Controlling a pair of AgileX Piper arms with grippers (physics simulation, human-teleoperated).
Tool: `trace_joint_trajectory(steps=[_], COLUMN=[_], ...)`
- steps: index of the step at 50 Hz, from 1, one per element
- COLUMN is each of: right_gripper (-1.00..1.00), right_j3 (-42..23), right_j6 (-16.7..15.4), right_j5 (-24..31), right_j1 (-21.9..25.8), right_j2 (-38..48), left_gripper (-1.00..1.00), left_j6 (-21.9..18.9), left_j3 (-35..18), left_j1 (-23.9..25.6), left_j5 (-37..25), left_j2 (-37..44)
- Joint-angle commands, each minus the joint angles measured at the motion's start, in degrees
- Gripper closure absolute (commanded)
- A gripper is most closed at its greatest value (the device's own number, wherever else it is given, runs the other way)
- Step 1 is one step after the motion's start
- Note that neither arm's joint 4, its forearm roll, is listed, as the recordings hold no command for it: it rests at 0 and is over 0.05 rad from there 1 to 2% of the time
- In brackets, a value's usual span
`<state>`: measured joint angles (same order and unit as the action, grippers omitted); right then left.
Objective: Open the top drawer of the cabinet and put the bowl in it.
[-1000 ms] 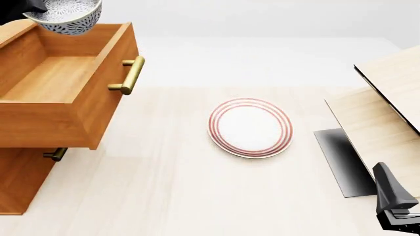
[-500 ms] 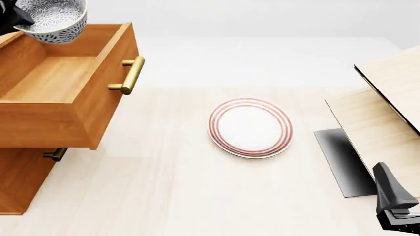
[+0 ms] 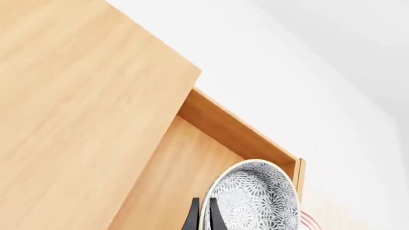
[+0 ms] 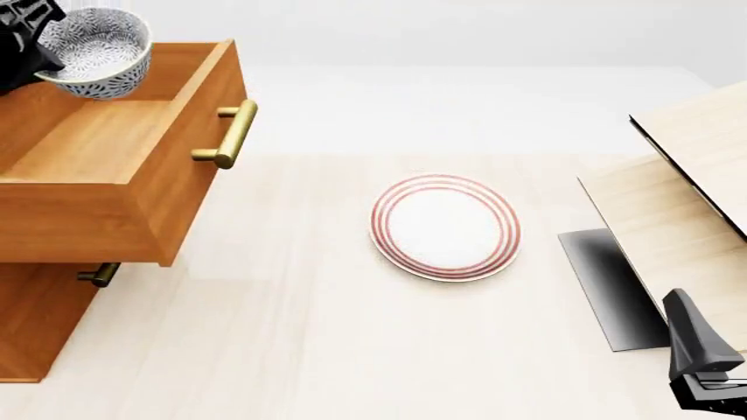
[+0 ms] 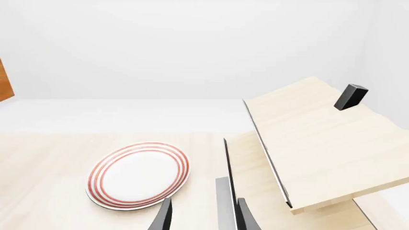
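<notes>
Left pincer [image 3: 203,213] pinches the rim of the small blue-grey speckled white bowl [image 4: 96,50], held tilted above the far corner of the pulled-out top orange-brown wooden drawer [image 4: 111,140] of the three-drawer cabinet [image 4: 35,319]. Right pincer [image 5: 201,215] spread, holding nothing, near the red-ringed white plate [image 4: 445,227] on the pale worktop [image 4: 292,332].

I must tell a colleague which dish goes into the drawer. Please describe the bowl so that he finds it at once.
Look at the orange-brown cabinet at the table's left; its top drawer is pulled open. Above the drawer's far corner, the left hand holds the bowl by its rim. It is small, deep and blue-grey speckled, unlike the flat red-ringed plate mid-table.
</notes>
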<state>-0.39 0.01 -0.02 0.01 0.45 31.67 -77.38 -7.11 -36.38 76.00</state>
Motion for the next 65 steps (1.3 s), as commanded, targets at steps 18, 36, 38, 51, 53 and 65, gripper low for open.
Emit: trace_joint_trajectory(steps=[18, 36, 38, 51, 53, 65], right_gripper=[-1.00, -1.00, -1.00, -1.00, -1.00, -1.00], right_j3=[0.1, 0.1, 0.1, 0.1, 0.1, 0.1], right_j6=[0.0, 0.0, 0.0, 0.0, 0.0, 0.0], right_j5=[0.0, 0.0, 0.0, 0.0, 0.0, 0.0], right_j1=[0.0, 0.0, 0.0, 0.0, 0.0, 0.0], right_j2=[-0.1, -0.1, -0.1, -0.1, -0.1, -0.1], left_gripper=[1.00, 1.00, 1.00, 1.00, -1.00, -1.00], left_j6=[0.9, 0.8, 0.9, 1.0, 2.2, 1.4], left_j3=[3.0, 4.7, 4.6, 5.3, 6.4, 6.3], left_j1=[-0.5, -0.5, -0.6, -0.6, -0.1, 0.4], left_j5=[6.6, 9.6, 9.7, 10.2, 10.9, 8.9], left_j2=[6.3, 9.7, 9.9, 10.0, 9.0, 6.6])
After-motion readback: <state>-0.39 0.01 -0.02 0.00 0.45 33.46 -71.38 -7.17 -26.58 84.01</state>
